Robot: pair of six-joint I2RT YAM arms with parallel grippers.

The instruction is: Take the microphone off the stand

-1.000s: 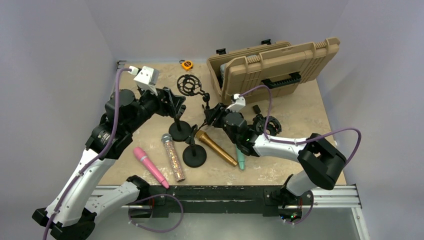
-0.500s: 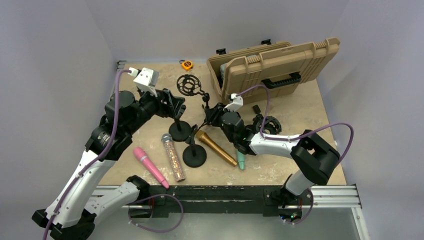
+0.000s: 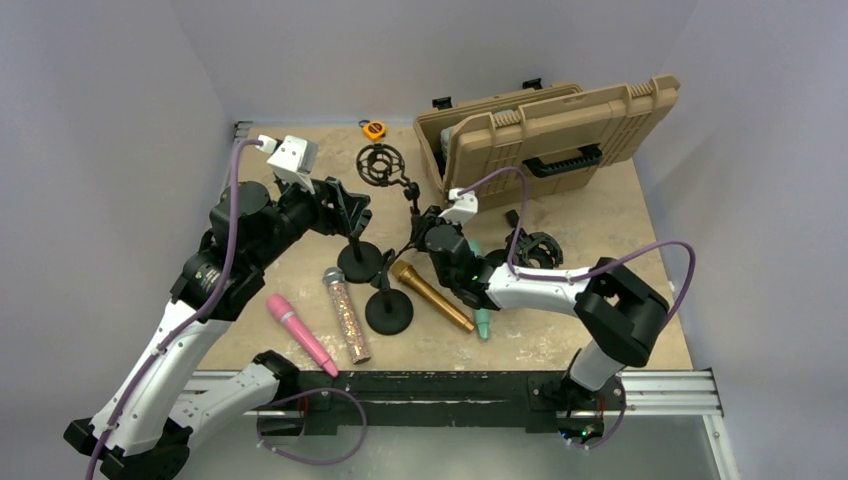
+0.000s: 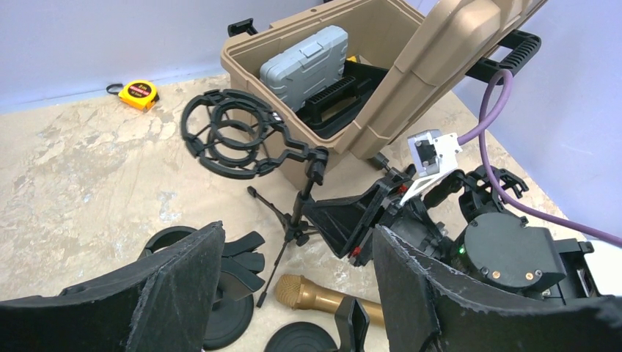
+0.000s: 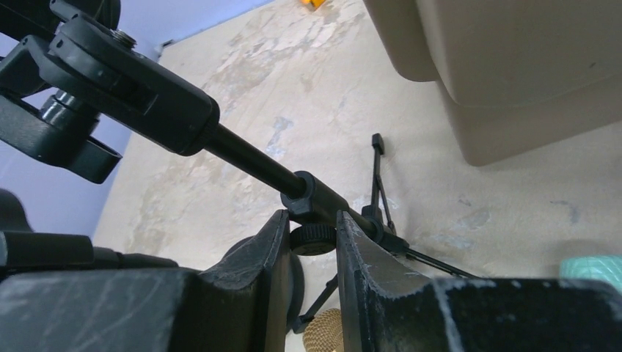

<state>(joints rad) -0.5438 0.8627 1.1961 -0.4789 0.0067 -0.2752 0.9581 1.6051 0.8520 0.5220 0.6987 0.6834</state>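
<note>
Tan table (image 3: 620, 230), middle: right hand (image 5: 312, 229) clenched on the tripod stand (image 5: 249, 158) joint; gold microphone (image 3: 432, 296) lies just nearward, axis slanting toward the near right corner; left hand (image 4: 293, 246) spread open, farther off.

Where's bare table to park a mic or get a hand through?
Free: far-left patch bordered by tape measure and shock mount; right side between toolbox and table edge. Crowded: centre, around tripod stand, round bases, gold microphone, teal microphone.
</note>
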